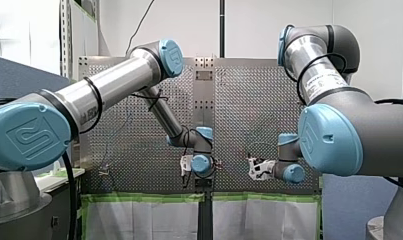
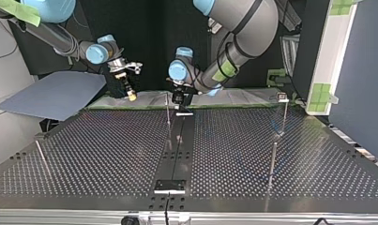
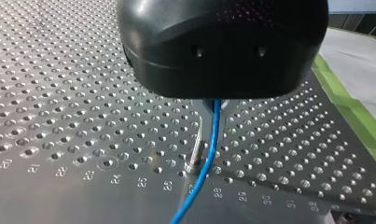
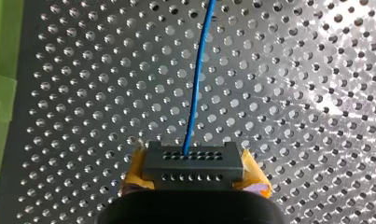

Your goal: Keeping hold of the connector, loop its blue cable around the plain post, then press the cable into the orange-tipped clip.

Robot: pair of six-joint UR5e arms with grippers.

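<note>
Perforated metal table point(image 4: 316, 70), one lot, task judged barely begun. Item one, nearest: right gripper point(image 4: 193, 169), its yellow pads point(image 4: 135, 169) clamped on either side of a black connector point(image 4: 192, 161) that sits square between them. The hold is secure, so that part of the job counts as met. Item two: blue cable point(image 4: 198, 84), leaving the connector's face and running ahead of those fingers in a gentle curve. Item three, farther on: left gripper point(image 3: 217, 101), black housing. The cable drops out from beneath it, but whether it is gripped cannot be told, as the housing hides that. Item four: thin post point(image 3: 196, 156), just under and ahead of the left gripper. The cable passes close beside it on one side only and no turn around it shows, so the loop reads as not yet made. Item five, farthest: second post point(image 2: 284, 117), well beyond both grippers, with a small fitting point(image 2: 283, 97) on top. This is possibly the clip, but its tip colour is too small to tell, and no cable is seen at it. Outstanding, by judgement: the loop, then the pressing in.
</note>
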